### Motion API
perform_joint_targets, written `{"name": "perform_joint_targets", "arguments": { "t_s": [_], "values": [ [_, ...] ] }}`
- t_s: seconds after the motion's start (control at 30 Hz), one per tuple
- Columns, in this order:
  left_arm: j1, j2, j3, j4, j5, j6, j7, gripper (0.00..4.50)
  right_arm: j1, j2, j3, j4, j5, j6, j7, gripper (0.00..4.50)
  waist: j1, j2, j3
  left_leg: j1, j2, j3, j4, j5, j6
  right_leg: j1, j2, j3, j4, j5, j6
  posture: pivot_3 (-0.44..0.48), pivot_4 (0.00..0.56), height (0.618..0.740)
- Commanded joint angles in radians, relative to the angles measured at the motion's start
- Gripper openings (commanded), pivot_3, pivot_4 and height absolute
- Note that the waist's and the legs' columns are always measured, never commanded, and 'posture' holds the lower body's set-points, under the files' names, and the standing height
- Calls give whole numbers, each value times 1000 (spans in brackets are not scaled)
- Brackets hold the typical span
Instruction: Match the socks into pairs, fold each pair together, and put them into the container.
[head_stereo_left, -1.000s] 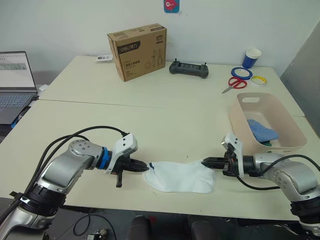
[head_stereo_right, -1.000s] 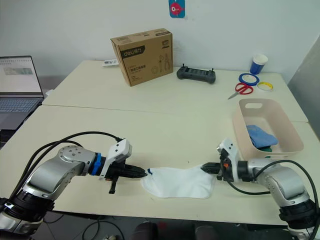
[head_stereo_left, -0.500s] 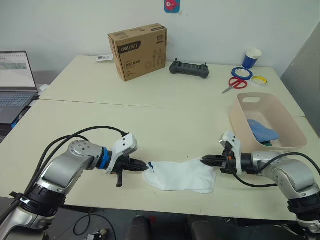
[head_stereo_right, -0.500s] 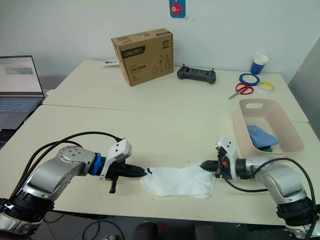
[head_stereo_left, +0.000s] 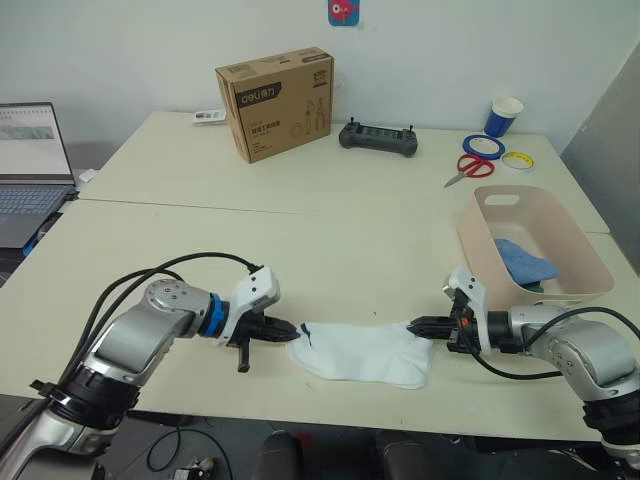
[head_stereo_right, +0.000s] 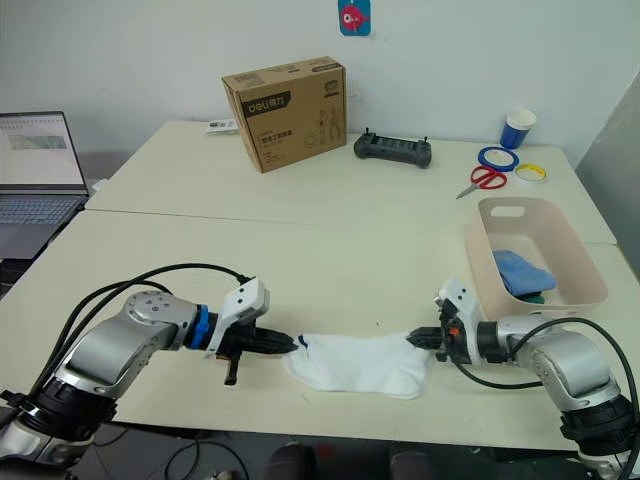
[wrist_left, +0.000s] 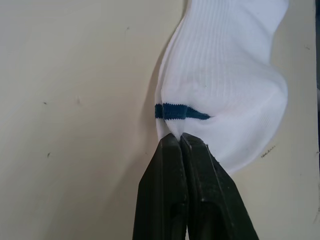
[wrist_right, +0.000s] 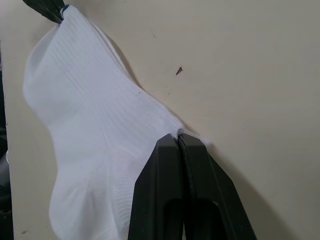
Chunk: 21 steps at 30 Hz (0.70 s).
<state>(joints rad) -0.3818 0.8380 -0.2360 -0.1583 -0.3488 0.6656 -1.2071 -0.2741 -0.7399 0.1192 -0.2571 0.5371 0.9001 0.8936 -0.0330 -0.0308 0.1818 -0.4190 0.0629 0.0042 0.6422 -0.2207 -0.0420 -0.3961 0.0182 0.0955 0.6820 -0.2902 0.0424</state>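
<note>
While the left gripper (head_stereo_left: 296, 328) and right gripper (head_stereo_left: 411, 326) each pinch the white sock (head_stereo_left: 362, 353) by a thin edge, tension could tear it free

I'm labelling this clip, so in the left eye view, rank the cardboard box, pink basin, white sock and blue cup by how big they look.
1. Pink basin, though it lies nearer the camera
2. White sock, also near
3. Cardboard box, farther back
4. Blue cup

White socks (head_stereo_left: 362, 353) flat on worktop, pinched at both ends by my claws; blue sock (head_stereo_left: 524, 262) and a green one in pink container (head_stereo_left: 578, 245).
</note>
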Motion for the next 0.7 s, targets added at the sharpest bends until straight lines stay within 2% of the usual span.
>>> {"name": "perform_joint_targets", "arguments": {
  "t_s": [0.03, 0.1, 0.2, 0.3, 0.4, 0.47, 0.63, 0.7],
  "values": [
    [-15, -2, 2, -4, 9, -16, 1, 0, 10, -7, -13, -9, 2, -13, 12, 34, 0, 0, 0, 0, 0, 0, 0, 0, 0, 0, 0, 0, 0, 0, 0, 0, 150, 740],
    [-18, -5, 2, 1, 12, -20, -1, 0, 10, -3, -13, -8, 0, -14, 12, 34, 0, 0, 0, 0, 0, 0, 0, 0, 0, 0, 0, 0, 0, 0, 0, 0, 150, 740],
    [-18, -13, 14, -5, 1, -17, 1, 642, 10, 5, -19, -7, 1, -23, 10, 0, 0, 0, 0, 0, 0, 0, 0, 0, 0, 0, 0, 0, 0, 0, 0, 0, 150, 740],
    [-15, -15, 23, -9, -3, -13, 2, 1578, 9, 5, -28, -4, 2, -30, 11, 691, 0, 0, 0, 0, 0, 0, 0, 0, 0, 0, 0, 0, 0, 0, 0, 0, 150, 740],
    [-9, -17, 52, -17, -20, 11, 21, 2588, 8, 5, -49, -11, 11, -33, 6, 1728, 0, 0, 0, 0, 0, 0, 0, 0, 0, 0, 0, 0, 0, 0, 0, 0, 150, 740],
    [-1, -11, 113, -23, -69, 29, 22, 3198, 10, 0, -91, -37, 37, -25, 4, 2416, 0, 0, 0, 0, 0, 0, 0, 0, 0, 0, 0, 0, 0, 0, 0, 0, 150, 740],
    [12, -6, 231, -89, -202, 41, -16, 3198, -27, 20, -204, -122, 153, -1, -2, 2416, -1, 0, 0, 0, 0, 0, 0, 0, 0, 0, 0, 0, 0, 0, 0, 0, 150, 740],
    [-1, -34, 212, -128, -199, 10, 0, 3198, -30, 15, -170, -161, 142, -49, 30, 2416, 0, 0, 0, 0, 0, 0, 0, 0, 0, 0, 0, 0, 0, 0, 0, 0, 150, 740]
  ]
}}
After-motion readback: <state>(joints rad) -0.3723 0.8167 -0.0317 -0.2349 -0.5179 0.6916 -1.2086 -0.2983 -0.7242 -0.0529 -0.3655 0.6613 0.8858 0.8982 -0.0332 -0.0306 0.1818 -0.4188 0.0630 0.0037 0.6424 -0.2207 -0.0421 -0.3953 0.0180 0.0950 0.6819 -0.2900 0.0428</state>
